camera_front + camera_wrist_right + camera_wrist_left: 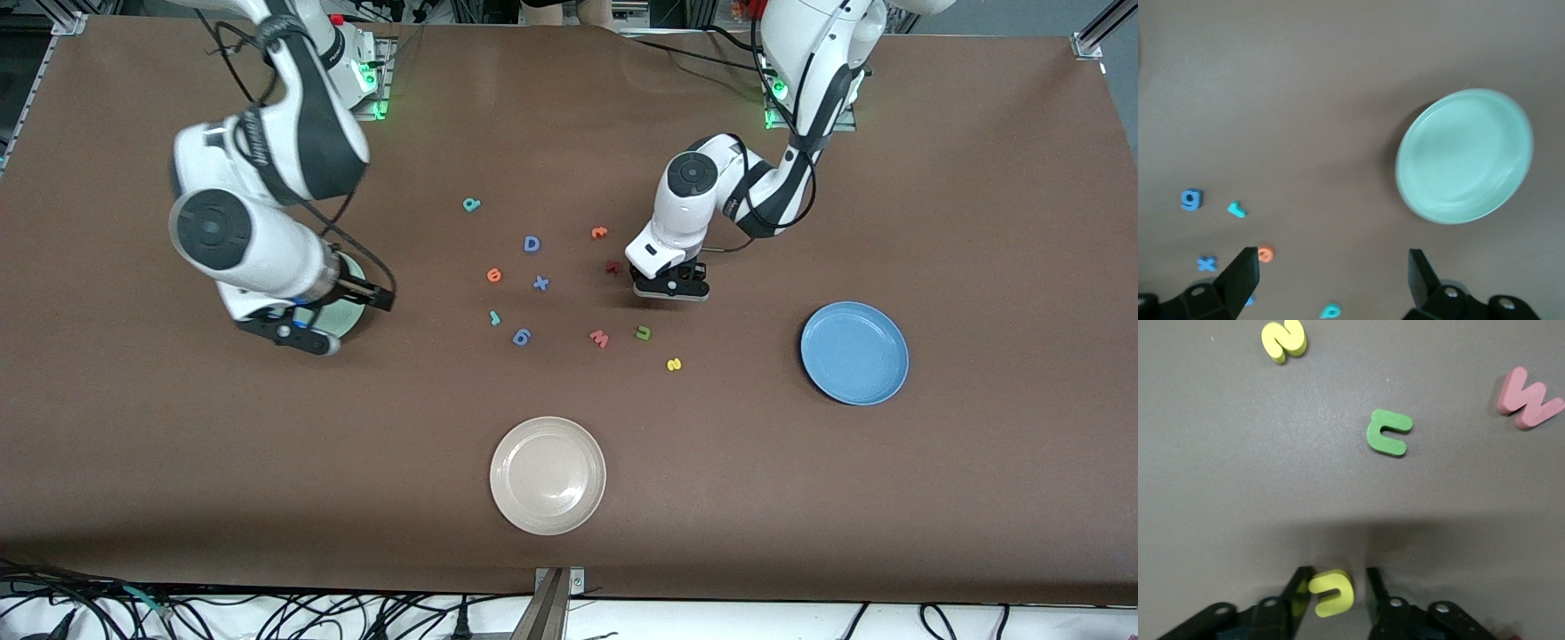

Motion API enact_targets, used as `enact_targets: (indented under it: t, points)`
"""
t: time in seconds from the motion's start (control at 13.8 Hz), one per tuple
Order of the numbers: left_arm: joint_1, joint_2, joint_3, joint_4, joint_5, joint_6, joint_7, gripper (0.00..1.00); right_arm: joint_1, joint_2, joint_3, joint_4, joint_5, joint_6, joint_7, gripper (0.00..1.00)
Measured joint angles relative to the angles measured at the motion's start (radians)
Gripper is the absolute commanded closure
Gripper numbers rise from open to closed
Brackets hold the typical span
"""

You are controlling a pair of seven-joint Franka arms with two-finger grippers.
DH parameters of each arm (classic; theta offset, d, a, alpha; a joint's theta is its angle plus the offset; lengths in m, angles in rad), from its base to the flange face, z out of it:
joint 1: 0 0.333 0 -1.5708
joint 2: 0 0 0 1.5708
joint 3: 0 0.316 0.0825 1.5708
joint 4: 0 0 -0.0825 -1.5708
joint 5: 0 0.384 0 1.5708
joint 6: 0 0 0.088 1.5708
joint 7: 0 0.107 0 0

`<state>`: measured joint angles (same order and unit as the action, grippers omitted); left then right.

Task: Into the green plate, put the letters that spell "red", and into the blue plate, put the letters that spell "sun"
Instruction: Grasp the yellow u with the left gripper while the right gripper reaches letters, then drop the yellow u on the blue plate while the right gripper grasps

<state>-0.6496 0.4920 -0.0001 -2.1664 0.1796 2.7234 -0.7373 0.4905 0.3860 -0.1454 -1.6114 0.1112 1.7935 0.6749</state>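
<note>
Left pincer (671, 290): low at the desk (889, 498) amid the scattered letters, its fingers (1300, 587) set closely either side of the yellow "u" (1331, 592); one pad touches the letter, the other shows a thin gap, so it is narrowly open and not clamped.
Right pincer (302, 336): in the air over the rim of the green plate (354, 313), fingers (1245, 268) spread wide and holding nothing.
Green plate: at the right arm's end of the desk, partly covered by that arm, with no letter in the part that shows.
Blue plate (854, 353): at the left arm's end of the desk, with no letters in it.
Dark green "n" (642, 332): flat on the desk, just nearer the front camera than the left pincer, beside the pink "w" (599, 338).
Yellow "s" (674, 364): on the desk, nearer the camera than the "n".
Teal "d" (471, 204): on the desk, farthest from the camera of the group.
Orange "e" (493, 276): on the desk, with the teal "r" (494, 317) nearer the camera.
Other letters: blue "D" (532, 244), blue "x" (540, 284), blue "g" (522, 336), dark red letter (612, 267).
Beige plate (548, 476): nearest the camera.
</note>
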Motion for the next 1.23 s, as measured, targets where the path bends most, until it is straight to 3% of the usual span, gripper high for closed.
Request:
enact_targets:
  t: [0.22, 0.58, 0.8, 1.01, 1.23]
  points:
    - [-0.002, -0.004, 0.002, 0.0, 0.025, -0.005, -0.062, 1.0, 0.049, 0.04, 0.002, -0.043, 0.092, 0.021, 0.067, 0.01]
    - [0.007, 0.0, 0.012, 0.018, 0.025, -0.028, -0.083, 1.0, 0.162, 0.063, 0.007, -0.207, 0.112, 0.253, 0.234, 0.01]
    - [0.073, 0.001, 0.015, 0.13, 0.025, -0.244, -0.027, 1.0, 0.237, 0.105, 0.011, -0.274, 0.112, 0.4, 0.284, 0.01]
    - [0.179, 0.0, 0.016, 0.279, -0.001, -0.474, 0.167, 1.0, 0.266, 0.183, 0.011, -0.285, 0.112, 0.538, 0.313, 0.02]
    - [0.318, 0.001, 0.02, 0.342, -0.059, -0.541, 0.421, 1.0, 0.268, 0.214, 0.011, -0.285, 0.112, 0.556, 0.318, 0.05]
